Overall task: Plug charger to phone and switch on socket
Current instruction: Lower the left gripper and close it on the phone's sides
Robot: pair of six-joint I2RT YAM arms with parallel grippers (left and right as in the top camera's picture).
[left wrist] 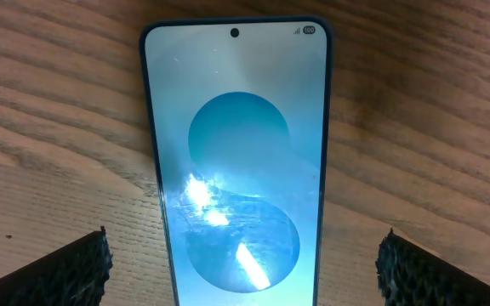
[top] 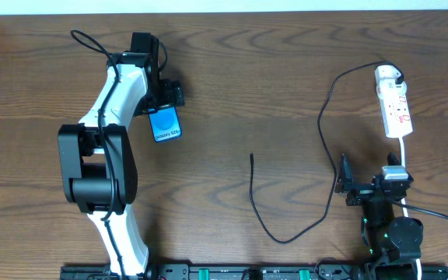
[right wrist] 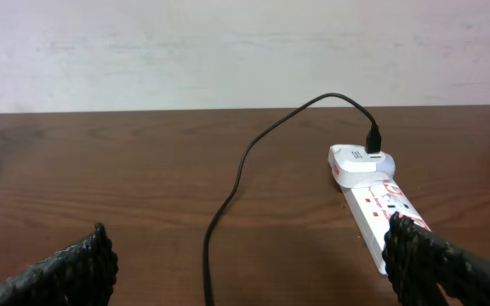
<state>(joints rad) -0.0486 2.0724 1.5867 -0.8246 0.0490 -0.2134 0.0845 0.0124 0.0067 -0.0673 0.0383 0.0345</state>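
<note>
The phone lies flat on the wooden table with its blue-teal screen up. In the left wrist view the phone runs away from me between my fingers. My left gripper is open and hangs over the phone's middle, with a gap on each side. The white socket strip lies at the far right, with the charger's white adapter plugged in. The charger's black cable loops down to a free plug tip. My right gripper is open and empty, just short of the strip.
The socket's white cord runs from the strip towards the right arm's base. The cable's low loop lies near the front edge. A pale wall stands behind the table's far edge.
</note>
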